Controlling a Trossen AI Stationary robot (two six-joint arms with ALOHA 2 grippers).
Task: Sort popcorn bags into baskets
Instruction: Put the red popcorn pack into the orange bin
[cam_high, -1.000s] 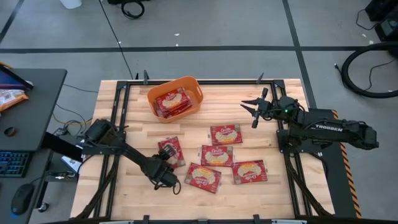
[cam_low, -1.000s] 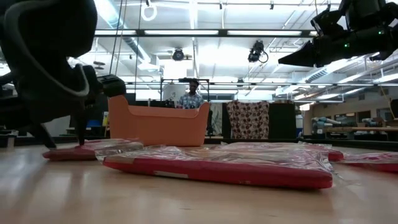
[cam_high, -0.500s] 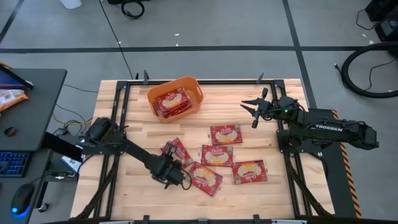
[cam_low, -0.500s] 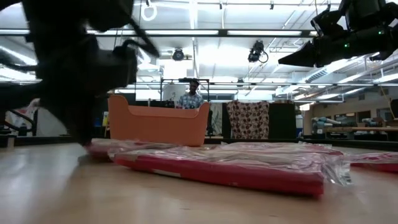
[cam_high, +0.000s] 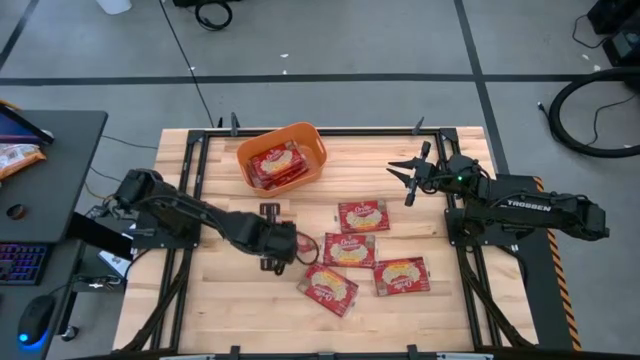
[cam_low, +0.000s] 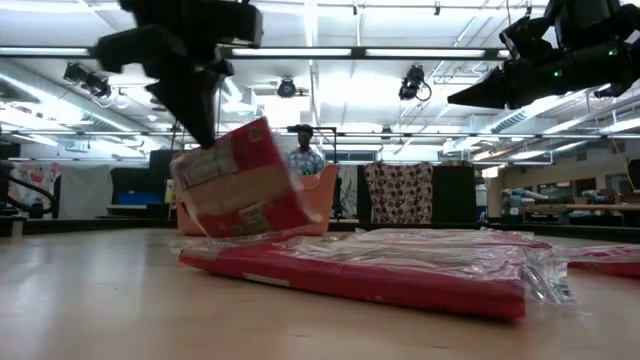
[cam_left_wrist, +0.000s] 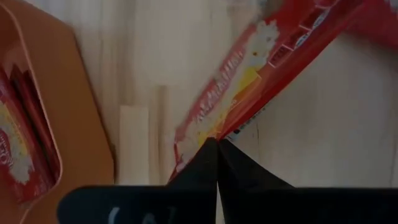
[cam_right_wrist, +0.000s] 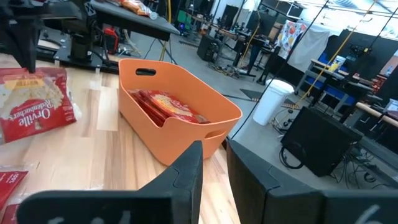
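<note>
Nearest bags: we see four popcorn bags (cam_high: 350, 250) lying flat on the table (cam_high: 440, 305), near one another in its middle, waiting their turn; clear wrap crinkles over the front one (cam_low: 400, 275).
Lifted bag: the left gripper (cam_low: 200, 135) pinches one bag (cam_low: 235, 185) by its top edge, so it hangs tilted, clear of the wood, just beside the flat ones; we judge the pinch frees it to be carried.
Look: red packet, cream-yellow oval label, white script.
Basket: the orange basket (cam_high: 312, 165) sits toward the far edge, already holding red bags (cam_right_wrist: 165, 106).
Right gripper: the right gripper (cam_high: 408, 177) waits high at the far right, fingers part open, empty.
</note>
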